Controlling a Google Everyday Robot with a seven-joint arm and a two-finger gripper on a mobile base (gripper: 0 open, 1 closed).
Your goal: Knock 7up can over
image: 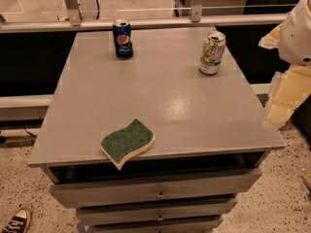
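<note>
Can: the 7up can [212, 53] is standing upright near the far right corner of the surface [160, 96], close to its right edge.
Hand: the hand [285, 93] is hanging at the right border of the view, beyond the surface's right side, nearer the camera than the can and apart from it. It is probably the pale blocky shape there, and it is open.
Slide risk: a touch low on the can is likely to be shoving it along upright rather than tipping it.
Roll risk: the can is sitting so near the edge that, once toppled, it may be rolling off the side or back.
Bystanders: the Pepsi can [122, 38] is standing at the far left and the sponge [127, 142] is lying at the near edge. Both are well apart from the can, so only an overlong sweep is endangering them.
</note>
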